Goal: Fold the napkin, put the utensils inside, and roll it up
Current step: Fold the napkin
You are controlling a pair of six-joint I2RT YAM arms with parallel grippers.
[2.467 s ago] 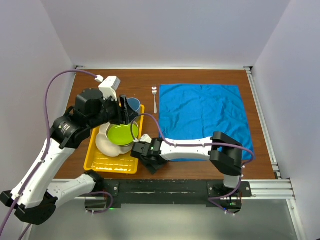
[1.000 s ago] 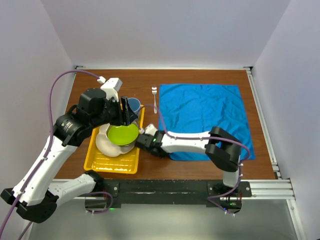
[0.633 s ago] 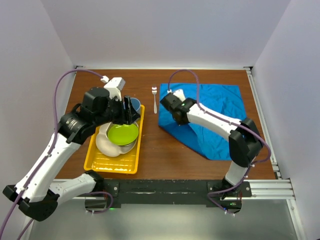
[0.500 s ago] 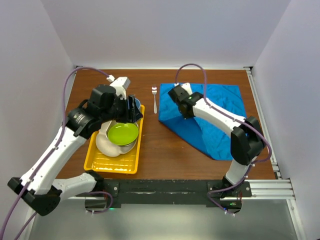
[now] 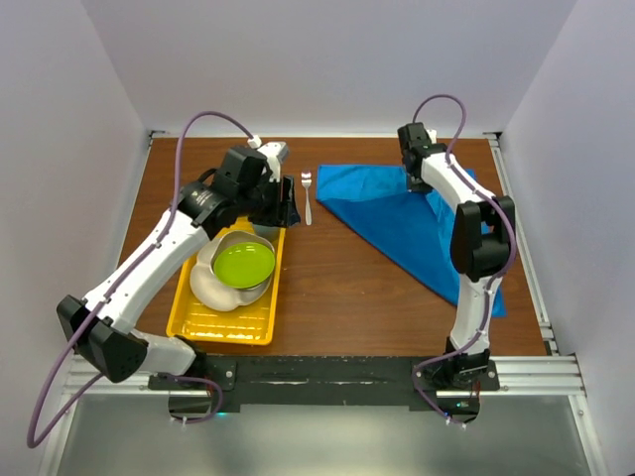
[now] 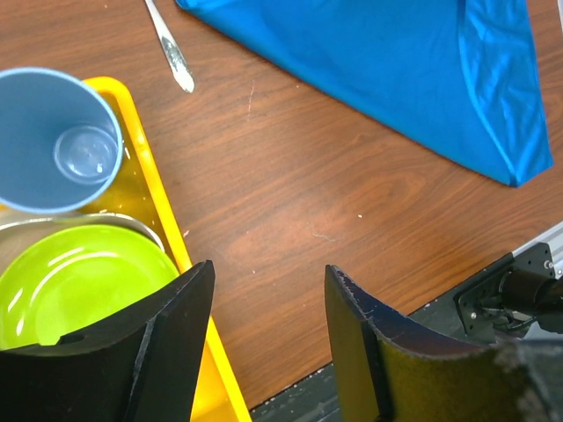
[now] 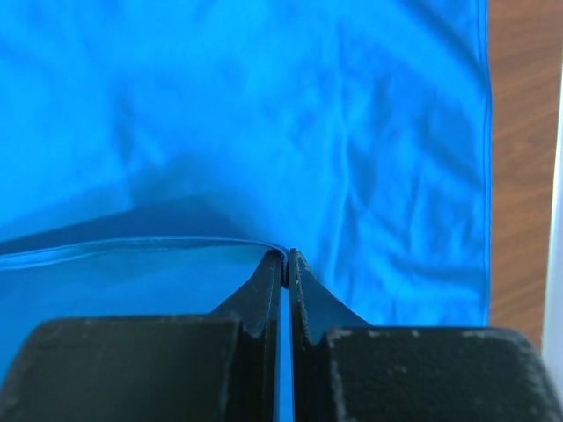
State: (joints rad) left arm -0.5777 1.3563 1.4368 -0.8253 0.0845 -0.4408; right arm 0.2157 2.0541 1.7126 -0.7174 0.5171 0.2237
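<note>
We see the right arm (image 5: 448,186) stretched nearly straight from its base to the far edge of the desk (image 5: 327,293), its wrist above the far side of the napkin (image 5: 407,213). The right jaws are pressed together on a lifted edge of the blue cloth, pinching it. The napkin lies on the right half of the desk, doubled into a rough triangle whose long edge runs from the far left corner to the near right. The fork (image 5: 307,196) lies on bare wood just left of that far left corner. The left arm (image 5: 159,260) arches over the yellow tray (image 5: 213,325), wrist above the cup (image 6: 54,141). The left jaws are spread and hold nothing.
</note>
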